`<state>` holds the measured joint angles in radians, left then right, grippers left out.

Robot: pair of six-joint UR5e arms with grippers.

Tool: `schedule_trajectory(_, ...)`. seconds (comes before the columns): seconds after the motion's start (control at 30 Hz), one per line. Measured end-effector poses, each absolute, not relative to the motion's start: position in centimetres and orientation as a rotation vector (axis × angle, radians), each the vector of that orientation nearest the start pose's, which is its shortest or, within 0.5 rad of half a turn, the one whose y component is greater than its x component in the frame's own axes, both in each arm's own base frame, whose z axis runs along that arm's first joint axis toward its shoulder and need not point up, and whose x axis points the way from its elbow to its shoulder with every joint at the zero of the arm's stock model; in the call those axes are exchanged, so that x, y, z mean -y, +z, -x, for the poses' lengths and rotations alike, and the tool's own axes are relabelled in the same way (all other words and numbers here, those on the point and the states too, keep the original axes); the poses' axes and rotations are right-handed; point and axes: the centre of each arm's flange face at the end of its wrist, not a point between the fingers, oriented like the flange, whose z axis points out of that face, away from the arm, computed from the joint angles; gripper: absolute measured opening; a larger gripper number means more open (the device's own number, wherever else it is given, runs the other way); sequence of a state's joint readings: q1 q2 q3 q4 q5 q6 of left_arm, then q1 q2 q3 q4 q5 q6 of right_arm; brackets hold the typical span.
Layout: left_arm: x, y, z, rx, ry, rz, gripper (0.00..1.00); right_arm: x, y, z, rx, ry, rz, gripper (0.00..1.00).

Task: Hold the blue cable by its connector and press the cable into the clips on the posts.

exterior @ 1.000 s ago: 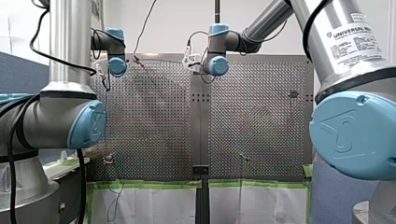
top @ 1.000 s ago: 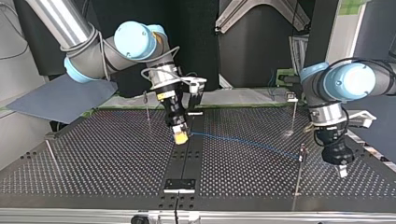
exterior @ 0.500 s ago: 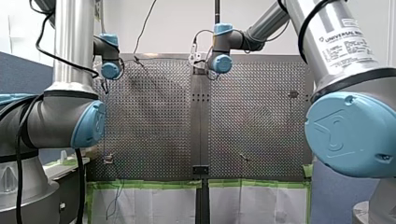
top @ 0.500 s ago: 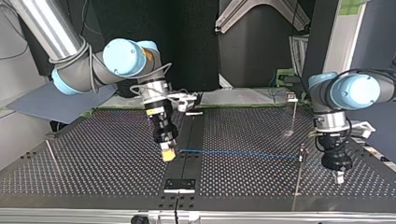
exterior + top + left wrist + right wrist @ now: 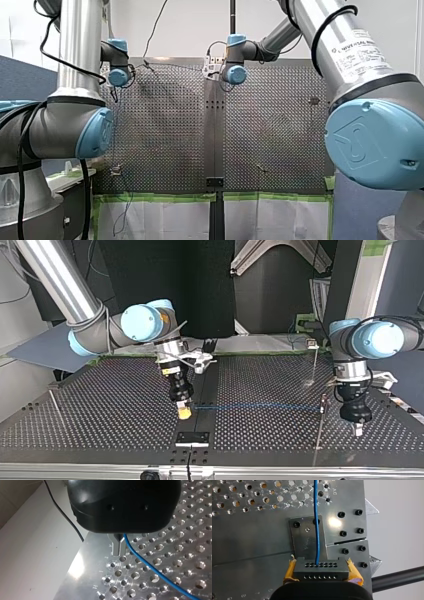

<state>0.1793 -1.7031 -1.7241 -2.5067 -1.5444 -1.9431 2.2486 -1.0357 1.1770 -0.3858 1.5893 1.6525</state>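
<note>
Risk at the connector: my right gripper [image 5: 184, 413], at the lower middle of the top view, carries the dark grey rectangular connector block [image 5: 321, 568]. A hard pull along the line could, I judge, drag the block out from between the yellow pads [image 5: 353, 571], or kink the thin blue cable [image 5: 317, 530] where it leaves the block's middle hole.
Risk along the span: the blue cable runs level toward the right of the top view, above the perforated metal table [image 5: 100, 410]. Too much tension may lift it off a clip, and too little may let it sag.
Risk at the post: the thin upright metal post [image 5: 319, 432] at the lower right looks slender. The small clip [image 5: 323, 403] at its top meets the cable, but I cannot tell whether the cable is seated. A sideways shove could bend the post.
Right gripper: narrowed onto the connector block's two short sides, pinching it.
Left gripper: my left gripper [image 5: 358, 428] is at the right of that post. Its metal fingers [image 5: 119, 546] look pressed together and hold nothing. The cable passes just beside them, and I cannot tell if it touches.
Farther back: a second post [image 5: 313, 365] stands well apart from the cable.
</note>
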Motion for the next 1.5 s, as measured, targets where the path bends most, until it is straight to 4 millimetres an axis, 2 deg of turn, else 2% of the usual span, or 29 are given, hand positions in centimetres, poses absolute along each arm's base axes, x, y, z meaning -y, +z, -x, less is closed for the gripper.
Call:
schedule_trajectory(0.4,3.6,41.3,-57.5,-1.188,-0.187,0.311,0.0,49.5,41.0,-55.6,0.764,1.908,-1.416,0.0)
schedule_trajectory(0.43,3.6,41.3,-57.5,-1.189,-0.188,0.31,0.07,49.5,41.0,-55.7,0.763,1.908,-1.418,0.0)
schedule_trajectory(0.47,3.7,41.3,-57.5,-1.19,-0.188,0.309,0.22,49.5,41.0,-55.7,0.763,1.907,-1.421,0.0)
schedule_trajectory(0.5,3.7,41.2,-57.5,-1.192,-0.189,0.307,0.22,49.4,40.9,-55.7,0.763,1.907,-1.424,0.0)
schedule_trajectory(0.57,3.8,41.2,-57.4,-1.198,-0.189,0.304,0.56,49.3,40.9,-55.8,0.763,1.906,-1.429,0.0)
schedule_trajectory(0.6,3.8,41.1,-57.4,-1.201,-0.189,0.303,0.56,49.2,40.9,-55.9,0.762,1.907,-1.431,0.0)
schedule_trajectory(0.63,3.9,41.1,-57.4,-1.204,-0.189,0.302,0.84,49.2,40.9,-55.9,0.762,1.907,-1.433,0.0)
schedule_trajectory(0.67,3.9,41.1,-57.4,-1.206,-0.189,0.302,1.0,49.1,40.8,-55.9,0.762,1.906,-1.435,0.0)
schedule_trajectory(1.17,4.7,40.4,-56.0,-1.307,-0.131,0.327,1.0,48.9,40.5,-56.1,0.769,1.898,-1.454,0.0)
schedule_trajectory(1.33,6.1,41.4,-54.2,-1.333,-0.141,0.317,1.0,48.8,40.4,-56.1,0.77,1.896,-1.46,0.0)
schedule_trajectory(1.5,7.3,41.5,-51.8,-1.372,-0.157,0.317,1.0,48.8,40.4,-56.1,0.77,1.895,-1.464,0.0)
